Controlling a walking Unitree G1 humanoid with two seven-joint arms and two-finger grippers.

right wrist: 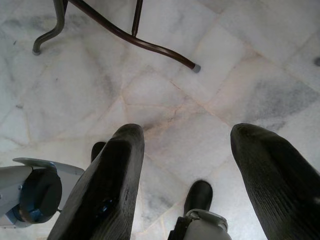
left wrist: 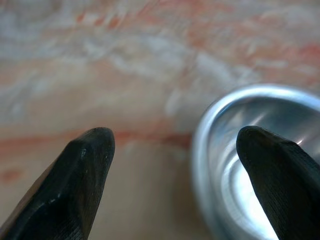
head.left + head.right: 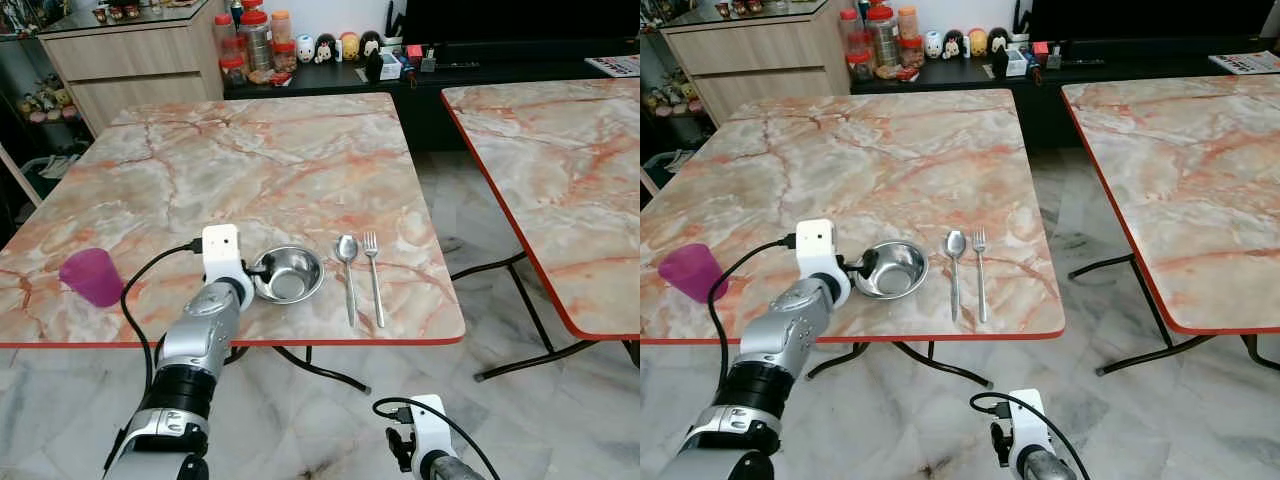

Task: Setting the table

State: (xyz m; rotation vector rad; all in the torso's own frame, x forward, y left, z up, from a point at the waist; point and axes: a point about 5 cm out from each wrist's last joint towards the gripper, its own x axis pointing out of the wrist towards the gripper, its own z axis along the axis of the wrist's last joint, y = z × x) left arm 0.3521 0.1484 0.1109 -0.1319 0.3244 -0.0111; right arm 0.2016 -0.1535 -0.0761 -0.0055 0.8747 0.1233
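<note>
A steel bowl stands near the front edge of the marble table. A spoon and a fork lie side by side to its right. A purple cup stands at the front left. My left gripper is at the bowl's left rim. In the left wrist view this gripper is open, with one finger over the inside of the bowl and the other outside over the tabletop. My right gripper hangs open, well above the floor.
A second marble table stands to the right, across a gap of tiled floor. A wooden cabinet and a low shelf with jars and figurines are behind. Folding table legs run under the front edge.
</note>
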